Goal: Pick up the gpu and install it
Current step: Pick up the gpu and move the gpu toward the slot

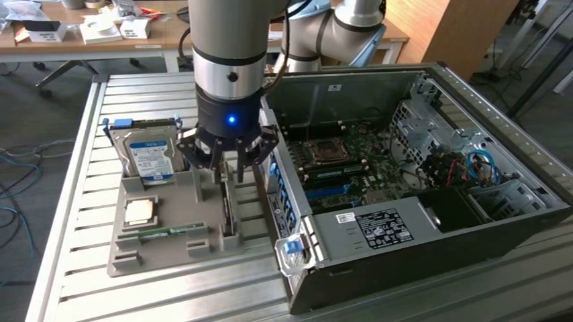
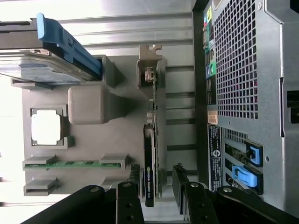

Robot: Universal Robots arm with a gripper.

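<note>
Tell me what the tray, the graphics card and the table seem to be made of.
The tray: likely moulded plastic, matte gray; soft rounded edges and no shine. The graphics card: green circuit board with a black, seemingly plastic cover and a bare metal end bracket, dully shiny. The table: metal, probably aluminium; pale ribbed slats with a brushed sheen.

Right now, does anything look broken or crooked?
Nothing stands out. The gpu stands straight on its edge in the gray holder, with the open gripper straddling it. The computer case lies open on its side, seemingly on purpose.
</note>
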